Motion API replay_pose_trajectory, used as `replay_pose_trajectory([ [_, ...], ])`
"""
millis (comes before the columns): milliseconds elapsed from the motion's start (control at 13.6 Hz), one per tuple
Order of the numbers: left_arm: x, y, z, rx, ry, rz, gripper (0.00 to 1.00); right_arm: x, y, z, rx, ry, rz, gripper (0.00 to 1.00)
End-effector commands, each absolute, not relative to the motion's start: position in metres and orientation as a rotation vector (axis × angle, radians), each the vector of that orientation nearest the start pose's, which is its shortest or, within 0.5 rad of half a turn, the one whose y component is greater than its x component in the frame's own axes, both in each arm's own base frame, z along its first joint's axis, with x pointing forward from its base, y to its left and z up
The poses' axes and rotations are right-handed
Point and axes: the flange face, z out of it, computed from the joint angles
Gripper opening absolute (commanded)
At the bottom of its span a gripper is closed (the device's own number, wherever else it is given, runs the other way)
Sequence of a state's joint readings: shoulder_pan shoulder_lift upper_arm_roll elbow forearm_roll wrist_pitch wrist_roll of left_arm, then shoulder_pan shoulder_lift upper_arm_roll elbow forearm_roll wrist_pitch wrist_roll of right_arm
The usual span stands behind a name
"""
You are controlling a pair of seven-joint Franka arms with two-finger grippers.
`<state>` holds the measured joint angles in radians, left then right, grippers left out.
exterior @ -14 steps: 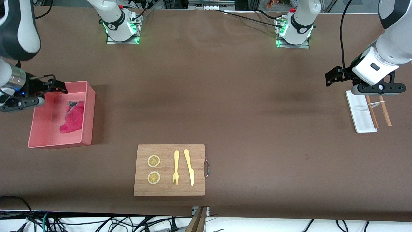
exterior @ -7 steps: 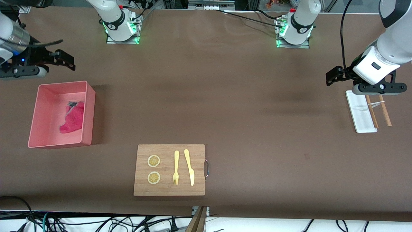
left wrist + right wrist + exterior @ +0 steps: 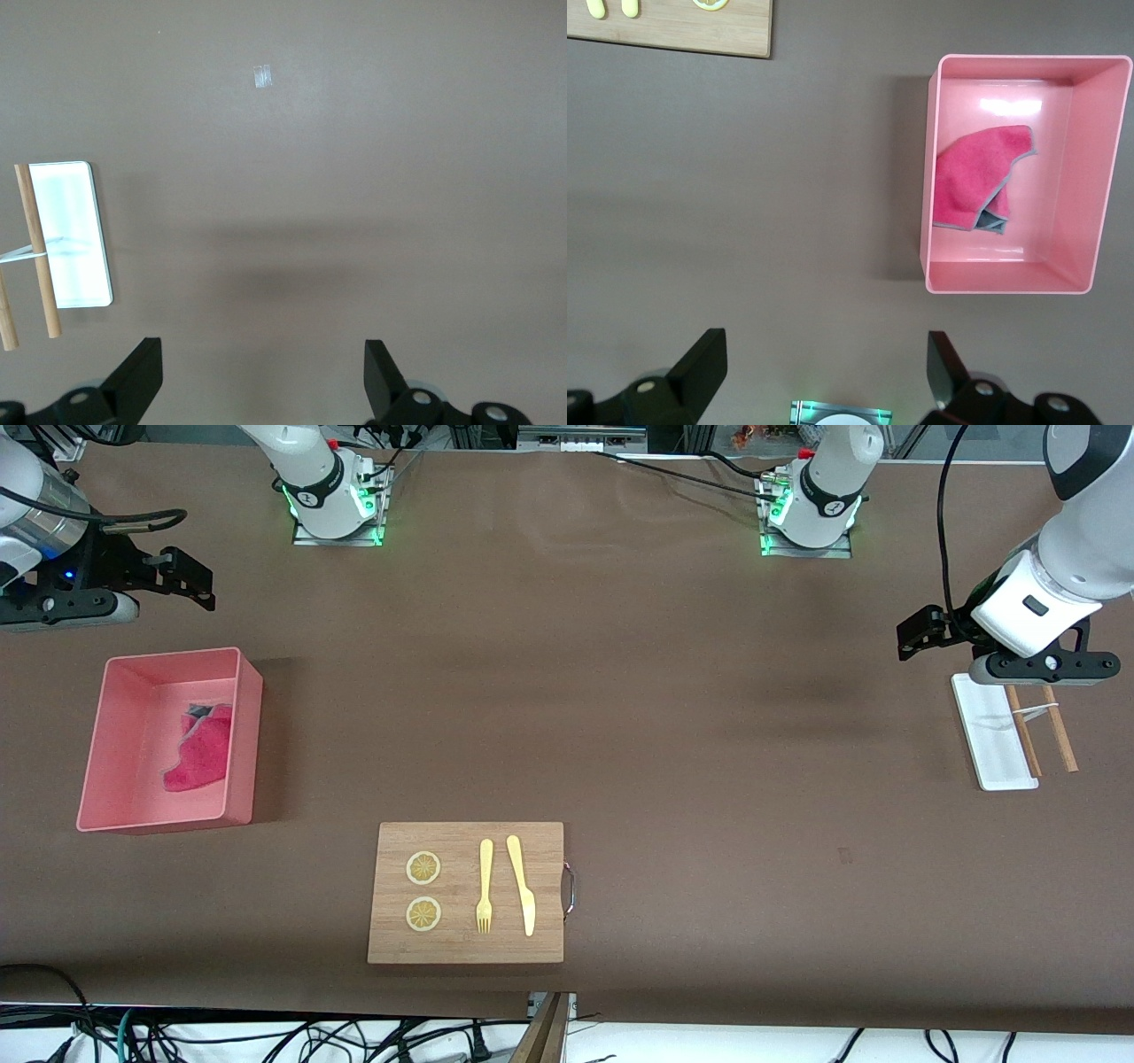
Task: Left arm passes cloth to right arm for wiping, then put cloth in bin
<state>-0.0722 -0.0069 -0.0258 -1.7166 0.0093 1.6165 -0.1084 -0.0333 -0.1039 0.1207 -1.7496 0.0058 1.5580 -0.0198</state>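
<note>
The magenta-red cloth (image 3: 202,751) (image 3: 974,177) lies crumpled inside the salmon-pink bin (image 3: 249,726) (image 3: 1010,288), toward the right arm's end of the table. My right gripper (image 3: 199,583) (image 3: 824,363) hangs open and empty over bare table, on the side of the bin toward the robots' bases. Over the table beside the white tray, at the left arm's end, my left gripper (image 3: 917,638) (image 3: 261,372) is open with nothing between its fingers.
A small white tray (image 3: 988,731) (image 3: 75,239) with two wooden chopsticks (image 3: 1041,726) (image 3: 37,248) sits at the left arm's end. A wooden cutting board (image 3: 465,892) (image 3: 673,27) carries two lemon slices, a yellow fork and a yellow knife, near the front camera.
My right gripper has drawn back from over the bin toward the robots' bases, leaving the cloth in the bin. The left arm has hardly moved.
</note>
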Motion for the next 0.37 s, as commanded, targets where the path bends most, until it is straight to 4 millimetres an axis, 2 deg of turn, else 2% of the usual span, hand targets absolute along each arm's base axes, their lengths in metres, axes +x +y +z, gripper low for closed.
replay_pose_trajectory([
  [0,0.545,-0.0547,0.5724,-3.146,0.017,0.149,1.0,0.515,0.0482,0.6011,-3.126,-0.154,0.146,1.0],
  [295,0.545,-0.0547,0.5724,-3.146,0.017,0.149,1.0,0.5139,0.0481,0.6008,-3.126,-0.156,0.153,1.0],
])
